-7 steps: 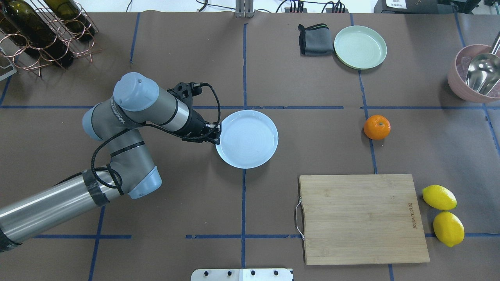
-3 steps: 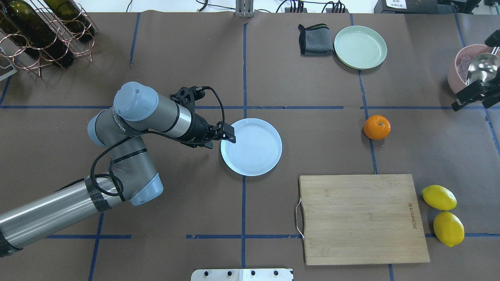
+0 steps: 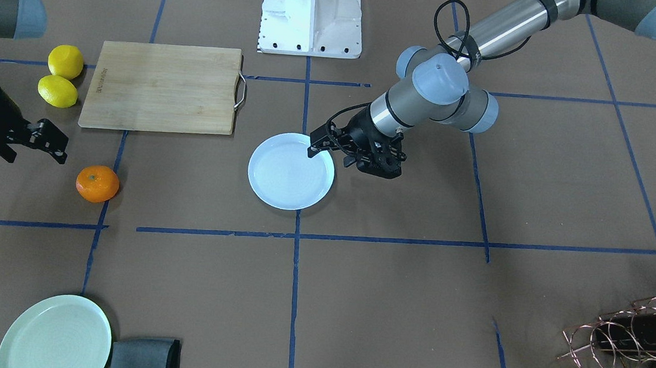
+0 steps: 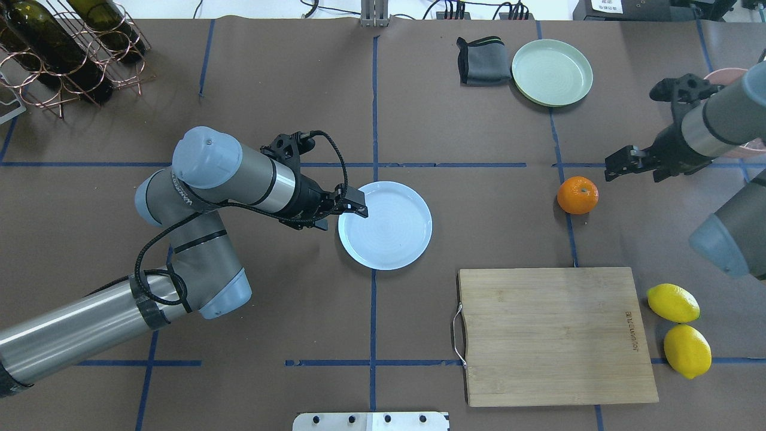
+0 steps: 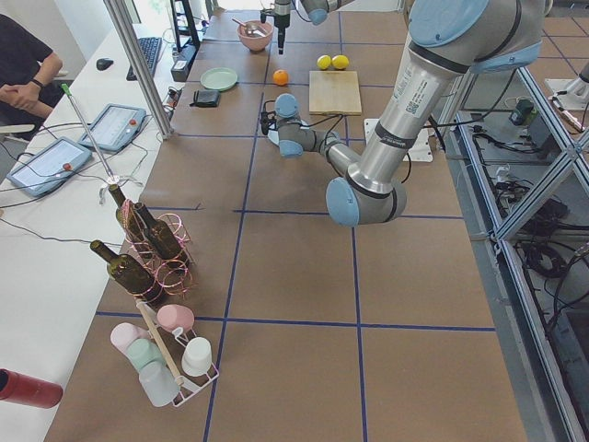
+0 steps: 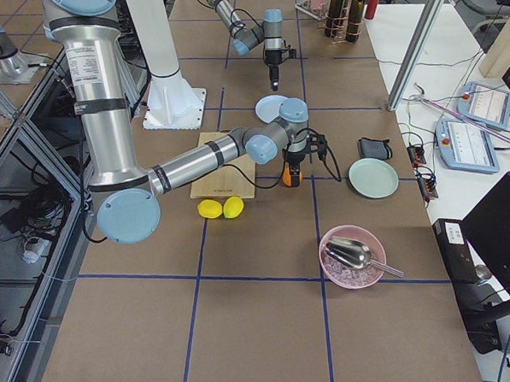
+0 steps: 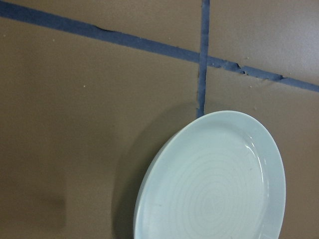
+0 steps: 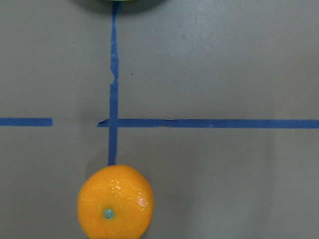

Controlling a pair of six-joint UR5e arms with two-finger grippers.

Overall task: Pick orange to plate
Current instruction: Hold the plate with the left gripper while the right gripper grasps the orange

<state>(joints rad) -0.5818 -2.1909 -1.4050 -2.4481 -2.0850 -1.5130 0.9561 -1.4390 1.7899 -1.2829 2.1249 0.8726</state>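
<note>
The right gripper (image 4: 619,163) hangs beside the orange (image 4: 577,195), jaws spread and empty, not over it. If I descend off-centre, one finger meets the round fruit first and it may roll off along the tape. The orange sits on the bare table, well apart from the plate (image 4: 407,239). The left gripper (image 4: 347,214), also spread and holding nothing, hovers at the plate's rim, where it could nudge the plate or meet the right arm at the drop. Writing: a burnt-in mark on the cutting board (image 4: 556,335) and lettering on the left arm — both too small to read.
</note>
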